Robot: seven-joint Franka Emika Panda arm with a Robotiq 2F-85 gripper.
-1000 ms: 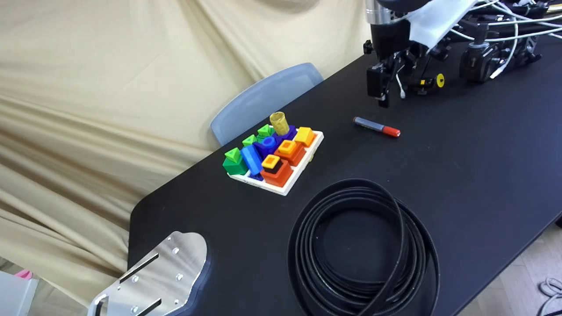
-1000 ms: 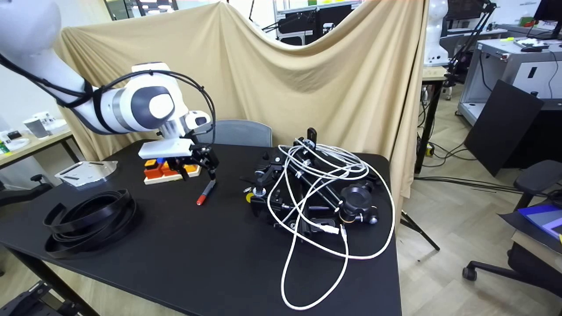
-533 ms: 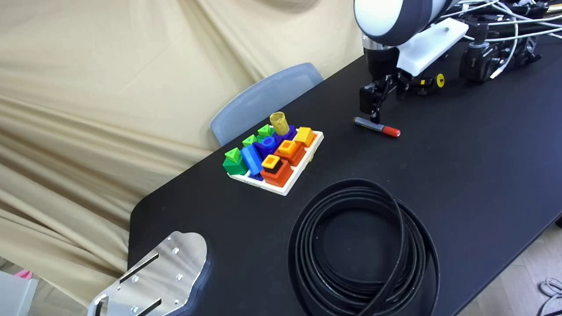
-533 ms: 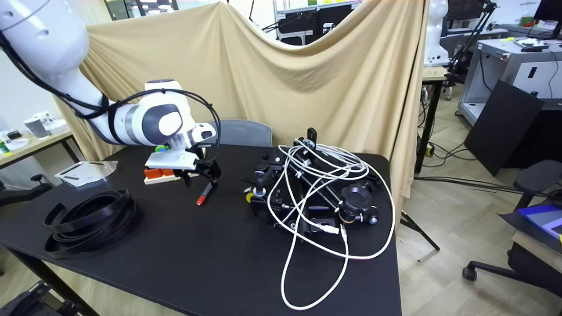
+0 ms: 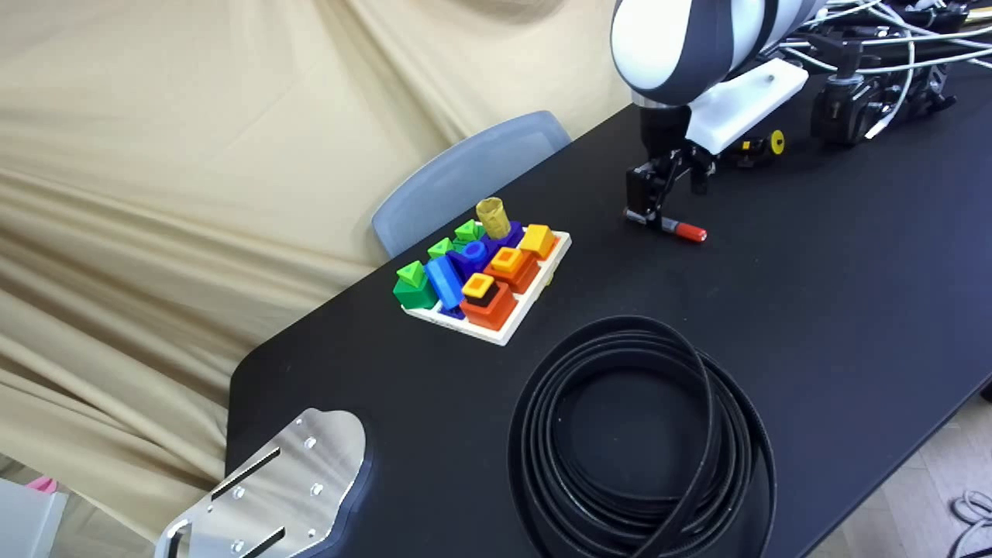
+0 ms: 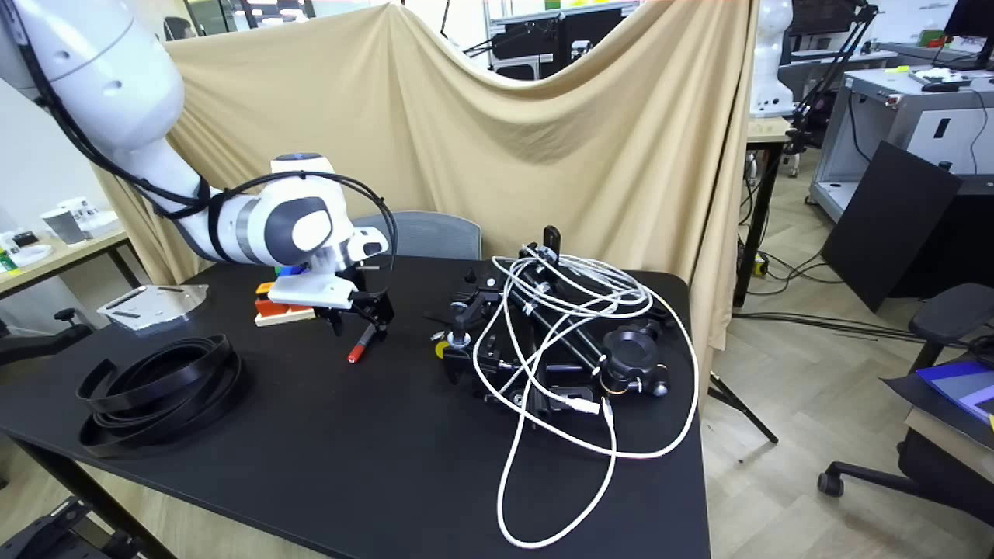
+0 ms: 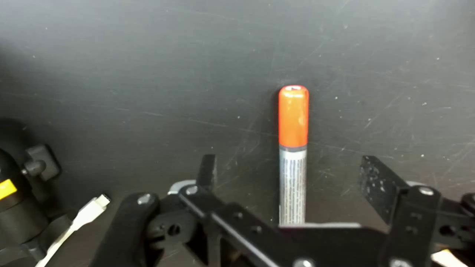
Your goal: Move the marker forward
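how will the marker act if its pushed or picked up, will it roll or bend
The marker looks straight and slim, so it should stay stiff when lifted. It lies on its side and its barrel appears round, so a sideways push would probably make it roll. Its red cap shows bright highlights, so a grip there might slip.

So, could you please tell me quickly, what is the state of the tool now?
Tool: open, holding nothing; in the wrist view the marker lies between its jaws, with a gap on each side.
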